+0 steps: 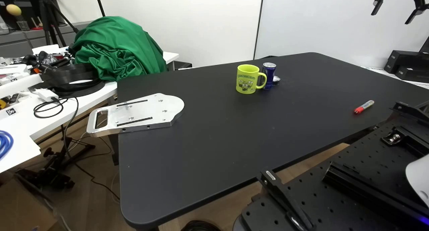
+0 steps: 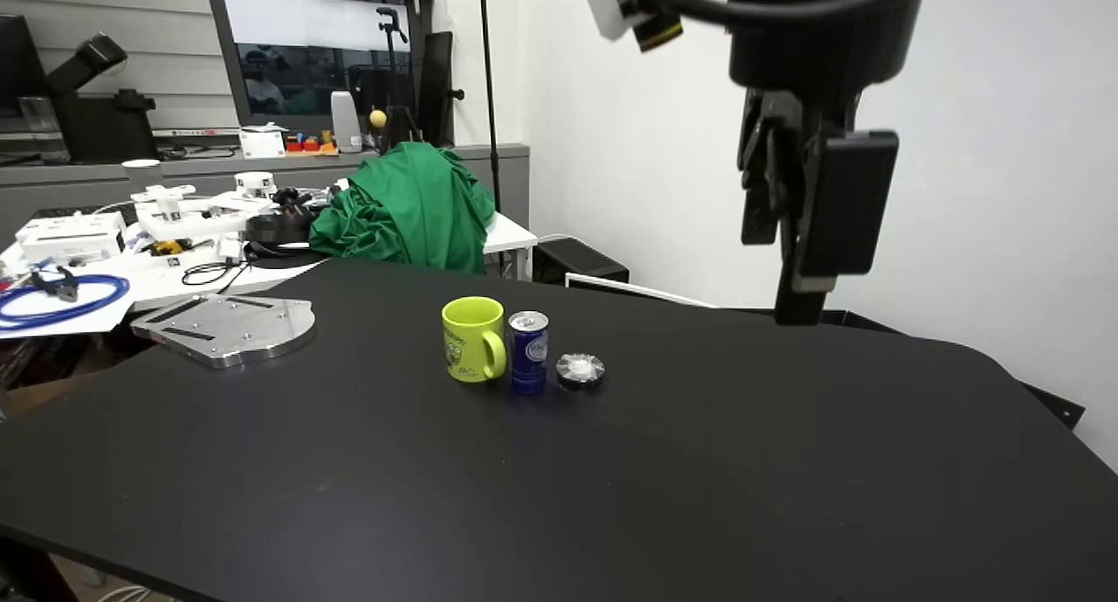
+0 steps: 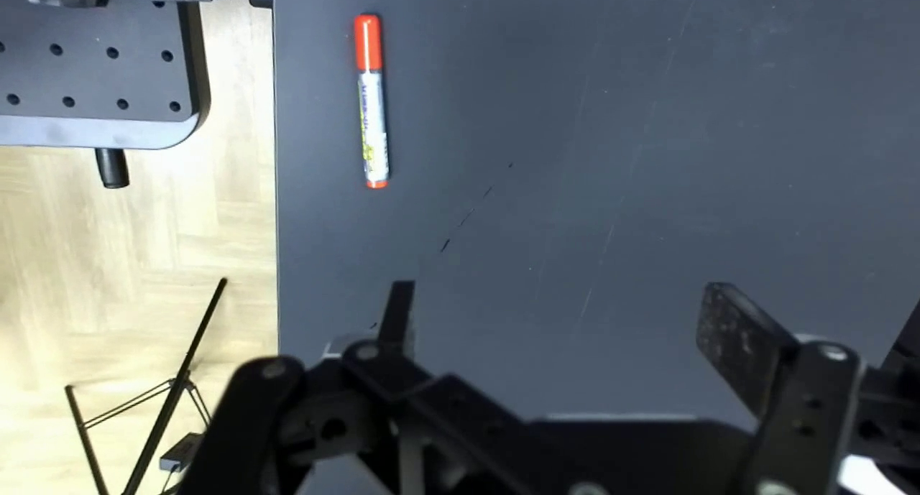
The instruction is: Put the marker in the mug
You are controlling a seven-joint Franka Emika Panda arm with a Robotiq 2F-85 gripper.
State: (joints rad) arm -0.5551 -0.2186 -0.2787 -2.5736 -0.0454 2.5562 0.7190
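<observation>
The marker [image 1: 364, 107] lies flat on the black table near its edge, beside the robot's platform. It has a red cap and a white printed body. In the wrist view the marker [image 3: 372, 101] lies up and left of my jaws; it is out of view in the exterior view without it. The yellow-green mug [image 1: 246, 80] stands upright with a cartoon print and its handle toward a can; the mug [image 2: 472, 335] shows in both exterior views, not in the wrist view. My gripper [image 3: 560, 287] is open and empty, high above the table; it also shows in both exterior views [image 1: 391, 18] [image 2: 782, 274].
A blue and silver can [image 2: 529, 357] stands close beside the mug's handle. A low dark round thing with a whitish top [image 2: 580, 370] lies beside the can. A metal plate [image 1: 144, 112] overhangs the table's edge. The black perforated platform [image 1: 335, 190] stands beside the table across a gap.
</observation>
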